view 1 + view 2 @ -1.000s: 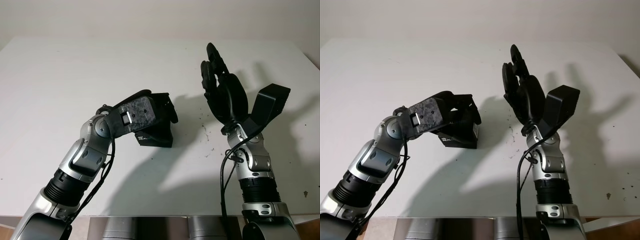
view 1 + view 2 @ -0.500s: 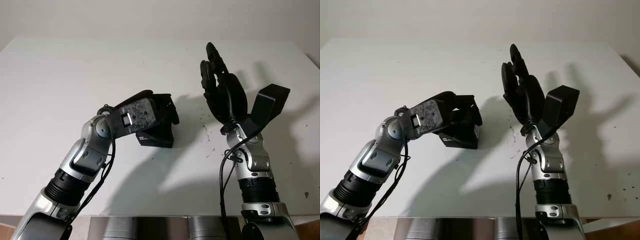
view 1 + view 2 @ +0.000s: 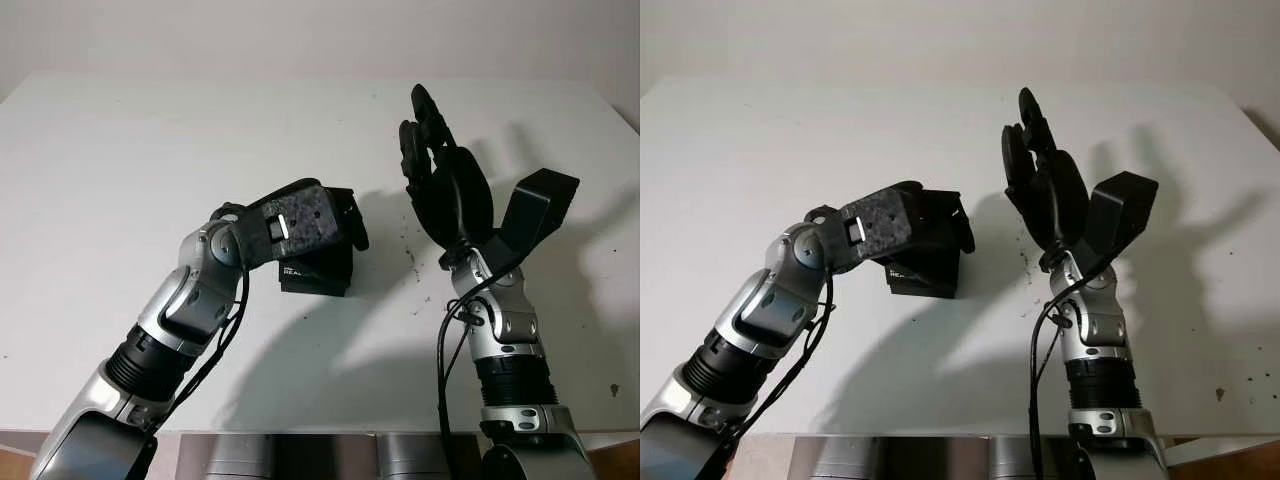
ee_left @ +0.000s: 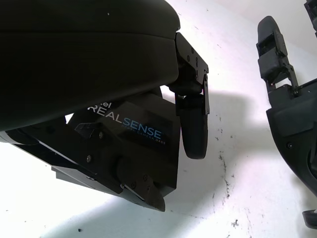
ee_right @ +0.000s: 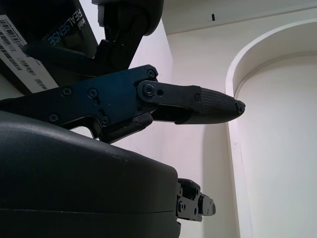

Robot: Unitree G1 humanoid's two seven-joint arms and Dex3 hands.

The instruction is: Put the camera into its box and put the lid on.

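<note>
A black box with REALSENSE lettering on its side stands on the white table near the middle. My left hand lies over its top, fingers curled down the far side and the thumb across the near side, so it grips the box. The box top is hidden under the hand, and I cannot tell whether a lid sits on it. My right hand is raised to the right of the box, open and holding nothing, fingers pointing up. Past its finger, the right wrist view shows the box.
A black angular housing sticks out beside the right wrist. Small dark specks mark the table between the box and the right arm. The table's far edge meets a pale wall.
My left hand has shifted to the right over the box, and the box has stayed where it was. The right hand has stayed in place.
</note>
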